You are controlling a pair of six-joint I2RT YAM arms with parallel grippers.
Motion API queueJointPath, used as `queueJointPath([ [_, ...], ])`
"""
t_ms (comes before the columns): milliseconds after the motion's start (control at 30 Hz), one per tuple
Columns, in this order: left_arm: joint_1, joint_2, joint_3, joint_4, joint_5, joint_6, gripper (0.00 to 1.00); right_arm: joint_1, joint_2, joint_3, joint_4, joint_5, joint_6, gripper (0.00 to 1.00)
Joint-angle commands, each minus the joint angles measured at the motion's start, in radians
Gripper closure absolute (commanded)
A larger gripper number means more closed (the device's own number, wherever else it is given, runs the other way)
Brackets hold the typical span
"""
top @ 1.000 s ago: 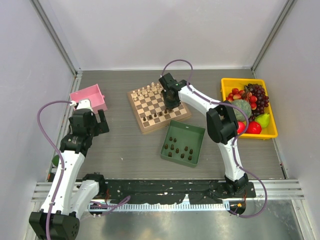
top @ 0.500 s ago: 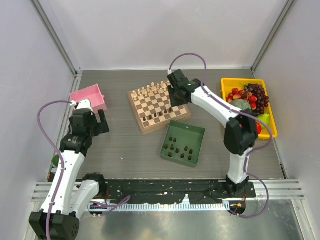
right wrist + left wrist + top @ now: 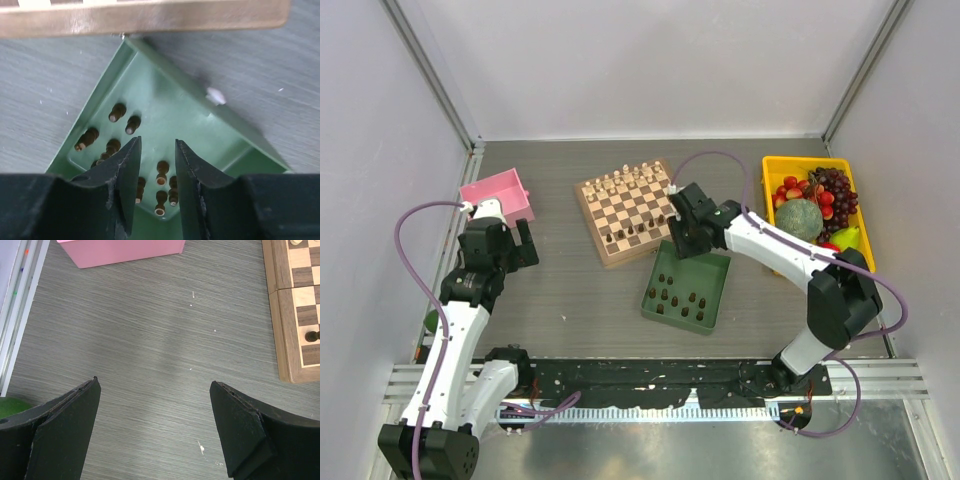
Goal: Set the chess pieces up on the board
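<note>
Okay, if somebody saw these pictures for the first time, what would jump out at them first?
Probably the yellow bin heaped with bright fruit at the far right. Next comes the chessboard in the middle, with pale pieces along its far edge. The right arm's fingers, slightly apart and empty, are poised over dark chess pieces in the green tray on the board's near side.

Dark chess pieces (image 3: 666, 295) sit in a green tray (image 3: 708, 272) beside the board (image 3: 635, 210).

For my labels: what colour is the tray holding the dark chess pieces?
The tray is green, clearest in the right wrist view.
</note>
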State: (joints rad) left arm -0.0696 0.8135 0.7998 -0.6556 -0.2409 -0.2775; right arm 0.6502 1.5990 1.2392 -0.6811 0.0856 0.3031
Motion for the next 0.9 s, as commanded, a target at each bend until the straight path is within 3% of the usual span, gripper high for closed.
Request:
queueJointPath([
  [0,0.007,-0.014,0.016,0.025,0.008,0.008,0.01,0.035,-0.031,-0.044,0.052,-0.044,0.039,0.61],
  [500,0.007,-0.01,0.016,0.022,0.005,0.008,0.01,0.058,0.044,-0.081,0.092,-0.145,0.045,0.61],
  [867,0.007,-0.008,0.019,0.022,0.003,0.008,0.01,0.072,0.096,-0.118,0.123,-0.132,0.064,0.65],
])
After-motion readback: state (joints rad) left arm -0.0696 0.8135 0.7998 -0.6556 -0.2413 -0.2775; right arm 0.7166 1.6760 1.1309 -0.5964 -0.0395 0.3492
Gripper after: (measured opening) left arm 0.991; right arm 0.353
